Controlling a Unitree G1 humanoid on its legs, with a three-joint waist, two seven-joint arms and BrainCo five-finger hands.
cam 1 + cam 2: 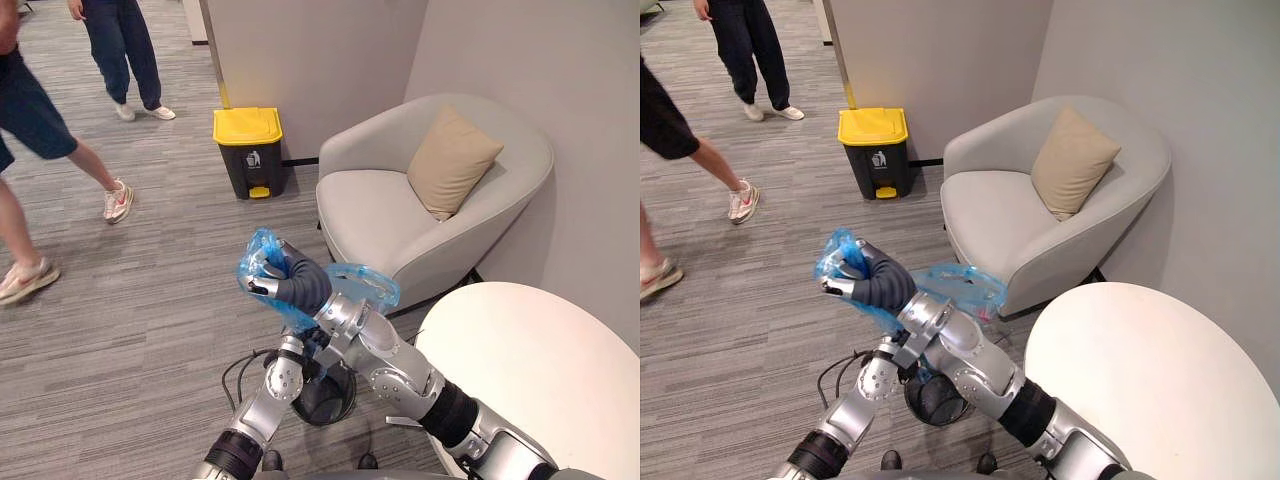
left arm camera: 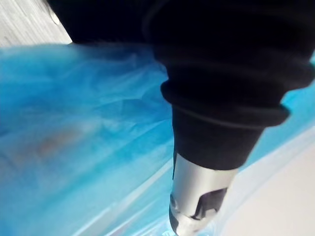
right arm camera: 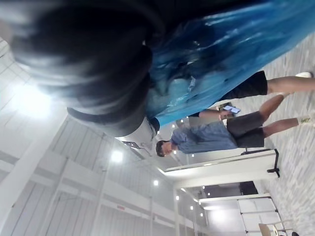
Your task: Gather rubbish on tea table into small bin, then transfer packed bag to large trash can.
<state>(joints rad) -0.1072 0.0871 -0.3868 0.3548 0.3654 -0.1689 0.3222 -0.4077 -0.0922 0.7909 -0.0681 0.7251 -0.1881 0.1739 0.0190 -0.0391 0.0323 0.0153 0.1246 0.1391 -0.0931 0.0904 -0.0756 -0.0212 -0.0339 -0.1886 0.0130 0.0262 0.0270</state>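
I am watching the right hand [image 1: 285, 282] gripping the bunched top of the blue bin bag [image 1: 358, 285], its fingers curling round the plastic and holding it up in the air above the small black wire bin [image 1: 325, 398]. That bin is standing on the grey carpet [image 1: 150, 300], just off the left edge of the round white tea table [image 1: 540, 360]. The left hand [image 1: 297, 350] is reaching in beside the bag, well above the bin's rim. Its fingers are lying behind the plastic and the right arm, so I cannot tell whether they are apart or closed. The large trash can [image 1: 248, 150], black with a yellow lid, is standing well apart on the far carpet against the wall, showing a small white pictogram on its front that is too small for me to read. A pale grey armchair [image 1: 370, 215] with a tan cushion [image 1: 452, 160] is sitting beyond the table's far edge. A person in shorts and sneakers [image 1: 30, 120] is striding across the carpet, and a person in dark trousers [image 1: 125, 50] is standing farther back.
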